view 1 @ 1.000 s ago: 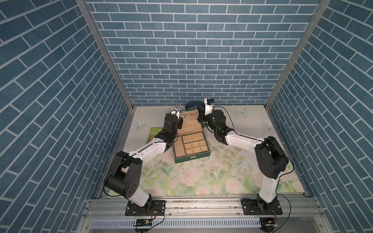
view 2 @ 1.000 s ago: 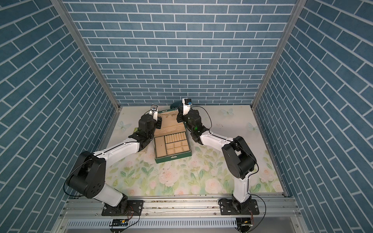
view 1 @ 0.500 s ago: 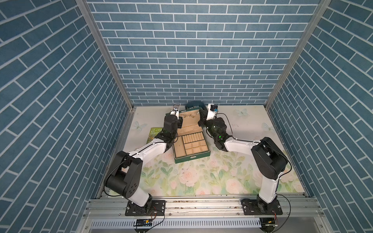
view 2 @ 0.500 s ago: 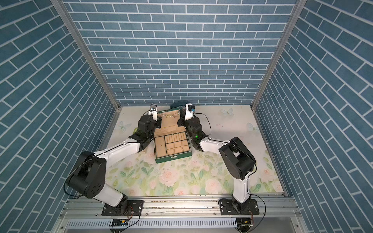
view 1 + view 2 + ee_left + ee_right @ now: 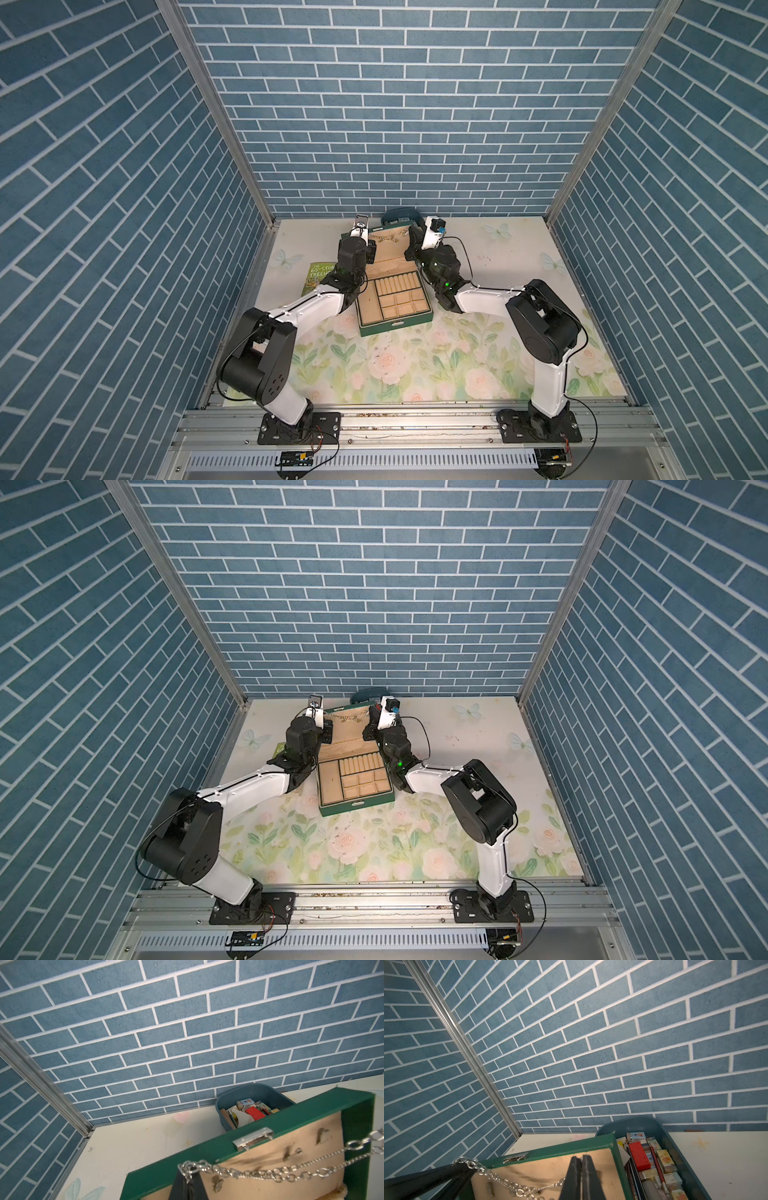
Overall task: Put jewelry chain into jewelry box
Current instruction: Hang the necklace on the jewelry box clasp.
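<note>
Evenly outstretched, left arm (image 5: 316,308) and right arm (image 5: 484,301) hold jewelry chain (image 5: 234,1174).

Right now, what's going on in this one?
The left gripper and right gripper are each shut on an end of the chain, holding it stretched across the inside of the raised lid of the box. The box sits open, its compartments apparently empty. The chain is not yet laid in.
</note>
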You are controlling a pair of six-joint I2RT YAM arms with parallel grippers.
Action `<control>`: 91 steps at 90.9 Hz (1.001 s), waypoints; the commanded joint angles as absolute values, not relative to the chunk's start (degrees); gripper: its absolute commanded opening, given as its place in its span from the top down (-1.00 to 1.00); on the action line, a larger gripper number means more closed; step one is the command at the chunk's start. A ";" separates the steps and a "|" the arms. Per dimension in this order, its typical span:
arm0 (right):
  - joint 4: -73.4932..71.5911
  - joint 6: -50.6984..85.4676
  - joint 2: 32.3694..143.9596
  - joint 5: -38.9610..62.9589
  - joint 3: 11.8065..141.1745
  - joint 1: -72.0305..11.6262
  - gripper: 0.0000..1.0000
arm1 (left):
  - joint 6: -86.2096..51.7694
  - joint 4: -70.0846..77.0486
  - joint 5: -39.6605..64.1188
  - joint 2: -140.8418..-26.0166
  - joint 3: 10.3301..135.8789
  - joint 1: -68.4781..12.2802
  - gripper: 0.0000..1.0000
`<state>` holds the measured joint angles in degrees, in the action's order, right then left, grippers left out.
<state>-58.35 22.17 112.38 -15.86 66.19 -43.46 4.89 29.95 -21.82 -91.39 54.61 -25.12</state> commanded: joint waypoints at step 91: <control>-60.50 24.79 117.16 -18.21 72.34 -43.59 1.00 | 3.41 34.11 -22.59 -92.49 54.08 -24.72 1.00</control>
